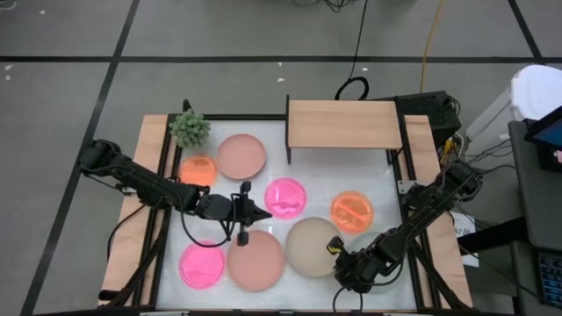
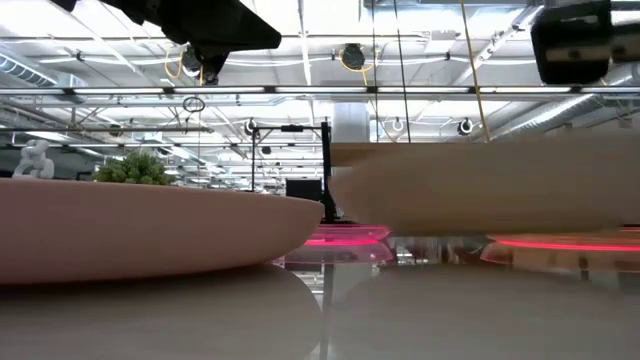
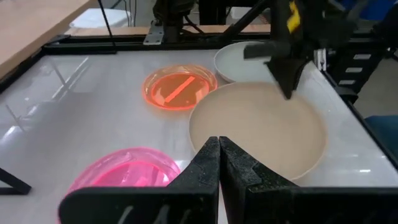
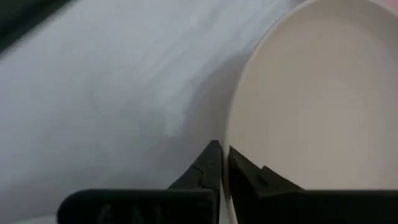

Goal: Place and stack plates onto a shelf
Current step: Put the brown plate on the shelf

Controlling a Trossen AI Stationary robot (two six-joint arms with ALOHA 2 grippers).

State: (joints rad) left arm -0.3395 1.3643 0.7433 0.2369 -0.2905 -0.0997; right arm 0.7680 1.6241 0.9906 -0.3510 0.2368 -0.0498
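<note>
The beige plate (image 1: pixel 309 247) sits near the table's front edge. My right gripper (image 1: pixel 337 249) is shut on its right rim. The pale grey-green plate (image 3: pixel 236 59) lies beside it, mostly under my right arm. Two salmon plates (image 1: pixel 241 156) (image 1: pixel 255 261), two neon pink plates (image 1: pixel 285 197) (image 1: pixel 201 265) and two orange plates (image 1: pixel 198 169) (image 1: pixel 352 210) lie flat on the white top. My left gripper (image 1: pixel 266 215) hovers shut between the pink and the near salmon plate, touching nothing. The wooden shelf (image 1: pixel 342 123) stands at the far edge with nothing on it. My right gripper pinches the beige plate's rim (image 4: pixel 231 134) on the side toward the table's right, one finger inside the plate and one outside. The fingers come steeply from above. In the low view the plate (image 2: pixel 480 190) looks raised a little, with a pink and an orange plate showing under it.
A small spiky green plant (image 1: pixel 190 128) stands at the far left corner. Dark frame rails run along the table's left and right sides. Bare white top lies between the shelf and the pink and orange plates.
</note>
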